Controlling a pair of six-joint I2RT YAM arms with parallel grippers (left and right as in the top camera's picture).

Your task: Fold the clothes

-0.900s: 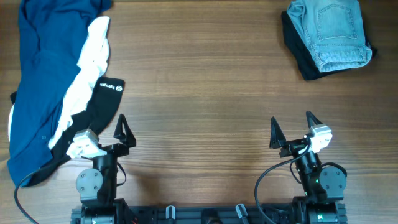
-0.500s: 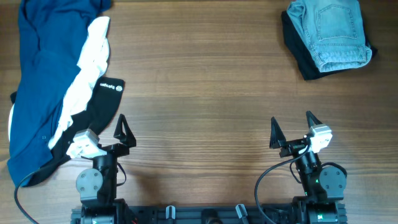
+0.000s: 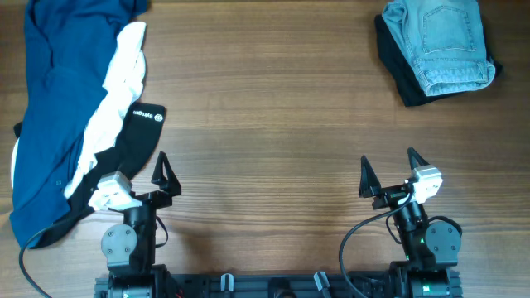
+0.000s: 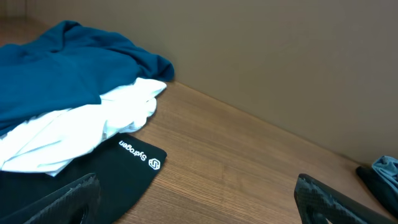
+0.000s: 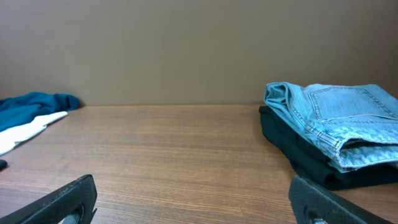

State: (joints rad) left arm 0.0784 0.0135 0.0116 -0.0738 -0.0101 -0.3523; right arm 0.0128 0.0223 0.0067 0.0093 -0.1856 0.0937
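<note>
On the far left of the bench (image 3: 273, 108) I see a loose heap of three garments: a deep-blue T-shirt (image 3: 58, 99) spread widest, a crumpled white garment (image 3: 116, 91) lying along its right edge, and a black garment with a small white logo (image 3: 137, 136) partly under the white one and reaching toward my left arm. From the left wrist view the blue T-shirt (image 4: 56, 68) sits behind, the white garment (image 4: 81, 134) in front of it, and the black garment (image 4: 106, 174) nearest the camera, its logo facing up.

Just right of that heap, my left claw (image 3: 142, 182) stands at the near edge with its fingers spread fully wide, holding nothing; one finger is beside or over the black fabric, and I cannot tell whether it touches.

Bare wood lies between the two arms, and nothing blocks either claw.

My right claw (image 3: 389, 172) also stands at the near edge, fingers spread fully wide, empty and touching nothing.

At the far right corner I count two more garments in a folded stack: light-blue denim (image 3: 443, 41) on top of a black garment (image 3: 397, 62) whose edge shows at the left and front. The right wrist view shows the denim (image 5: 336, 121) resting on that dark piece (image 5: 298, 155), well apart from the claw.

That makes five garments and two claws.
</note>
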